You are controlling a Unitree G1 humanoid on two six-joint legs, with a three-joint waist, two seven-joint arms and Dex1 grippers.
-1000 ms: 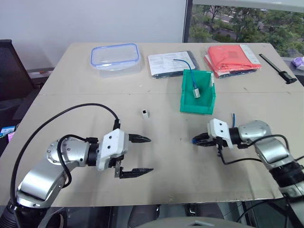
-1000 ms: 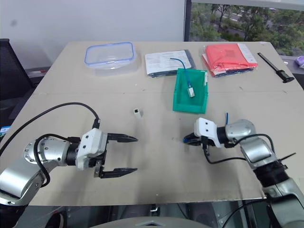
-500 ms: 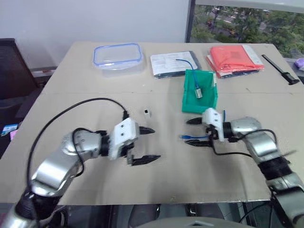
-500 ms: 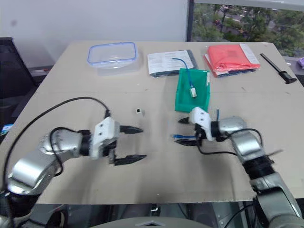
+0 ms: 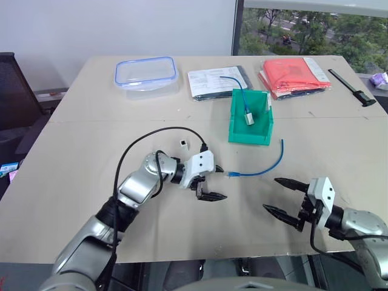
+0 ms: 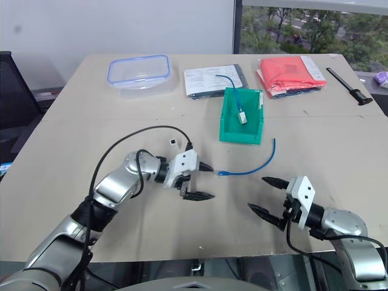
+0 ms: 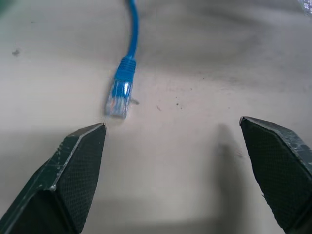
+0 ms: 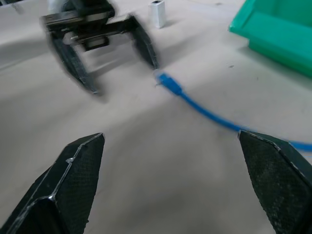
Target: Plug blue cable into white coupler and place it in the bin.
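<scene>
The blue cable is lying loose on the surface, curving from its clear plug up towards the bin; the left pincer, spread wide, is sitting just beside that plug, far nearer than the right pincer, also spread and empty, while the white coupler is waiting just beyond the left arm

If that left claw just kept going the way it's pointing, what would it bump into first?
Most likely the blue cable. Its clear plug tip lies on the table just ahead of the open left gripper, nearer one finger than the middle of the gap, so it might only brush past.
</scene>
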